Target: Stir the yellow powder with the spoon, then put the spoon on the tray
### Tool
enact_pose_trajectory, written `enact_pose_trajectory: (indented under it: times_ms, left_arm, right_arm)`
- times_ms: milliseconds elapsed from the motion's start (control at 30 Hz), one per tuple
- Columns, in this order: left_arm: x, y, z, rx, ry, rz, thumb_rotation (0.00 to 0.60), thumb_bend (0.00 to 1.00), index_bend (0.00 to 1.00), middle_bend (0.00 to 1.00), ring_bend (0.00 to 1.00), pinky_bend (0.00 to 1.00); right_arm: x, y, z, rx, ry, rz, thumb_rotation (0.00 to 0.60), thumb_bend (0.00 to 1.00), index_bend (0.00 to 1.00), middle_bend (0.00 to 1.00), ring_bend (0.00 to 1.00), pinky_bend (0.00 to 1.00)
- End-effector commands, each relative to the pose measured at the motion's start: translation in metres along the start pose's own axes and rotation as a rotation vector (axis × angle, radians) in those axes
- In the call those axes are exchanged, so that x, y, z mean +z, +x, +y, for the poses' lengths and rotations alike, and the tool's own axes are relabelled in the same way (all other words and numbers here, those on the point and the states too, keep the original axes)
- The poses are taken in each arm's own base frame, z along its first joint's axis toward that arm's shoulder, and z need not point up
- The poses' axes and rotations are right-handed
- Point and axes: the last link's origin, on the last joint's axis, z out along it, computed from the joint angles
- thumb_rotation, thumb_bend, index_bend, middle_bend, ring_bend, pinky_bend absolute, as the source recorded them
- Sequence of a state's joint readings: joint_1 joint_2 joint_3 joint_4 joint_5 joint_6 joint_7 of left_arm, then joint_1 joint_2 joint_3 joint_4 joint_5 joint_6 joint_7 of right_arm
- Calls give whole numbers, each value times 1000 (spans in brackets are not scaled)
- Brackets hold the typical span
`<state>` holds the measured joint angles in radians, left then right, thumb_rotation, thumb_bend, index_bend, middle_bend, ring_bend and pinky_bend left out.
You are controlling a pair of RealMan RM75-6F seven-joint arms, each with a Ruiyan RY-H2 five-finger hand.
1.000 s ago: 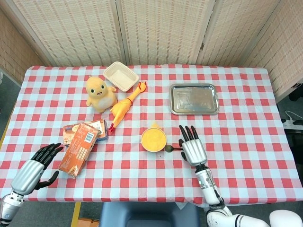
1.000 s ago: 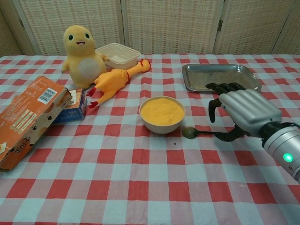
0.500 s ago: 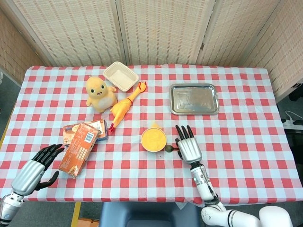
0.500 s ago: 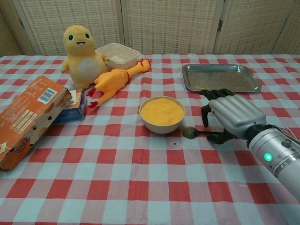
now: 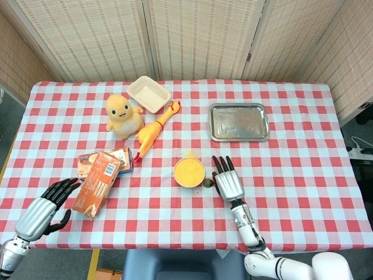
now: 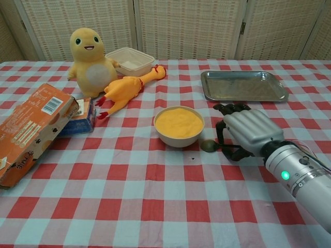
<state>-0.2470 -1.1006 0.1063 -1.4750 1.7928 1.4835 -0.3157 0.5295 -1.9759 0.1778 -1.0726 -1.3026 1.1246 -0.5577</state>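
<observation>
Beneath right hand (image 6: 247, 132) fingers (image 6: 221, 133), spoon (image 6: 209, 146) lying on table (image 6: 155, 206), grip unclear; bowl of yellow powder (image 6: 179, 124) sitting just beside fingertips. Left hand (image 5: 45, 206) resting open.

Even, bright indoor light falls from overhead across the checked tablecloth (image 5: 291, 169), leaving only short, soft shadows close under each object. The steel tray (image 5: 239, 122) shows a dull, mottled sheen in the head view and a pale reflection in the chest view, without harsh glare. Both pictures are sharp across the table. In the chest view, the near forearm looks enlarged at the frame's lower right, and the tablecloth's lines spread towards the bottom edge.
</observation>
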Motion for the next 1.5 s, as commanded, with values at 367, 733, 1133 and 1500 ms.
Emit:
enact_pose_trajectory:
  times_ms: [367, 733, 1133, 1500]
  left_arm:
    - [-1, 1, 0, -8, -12, 9, 600, 614, 0, 0, 0, 92]
    - [-2, 1, 1, -9, -21, 14, 600, 614, 0, 0, 0, 91]
    - [-2, 2, 2, -11, -23, 14, 600, 609, 0, 0, 0, 91]
    - [-2, 2, 1, -16, -20, 16, 600, 606, 0, 0, 0, 91]
  right_arm:
    - [2, 1, -1, 11, -1, 11, 600, 342, 588, 0, 0, 0]
    - [-1, 10, 8, 4, -11, 29, 600, 344, 616, 12, 0, 0]
    - [-3, 22, 10, -37, 1, 42, 600, 361, 645, 28, 0, 0]
    - [-9, 51, 16, -85, 11, 90, 600, 368, 645, 29, 0, 0]
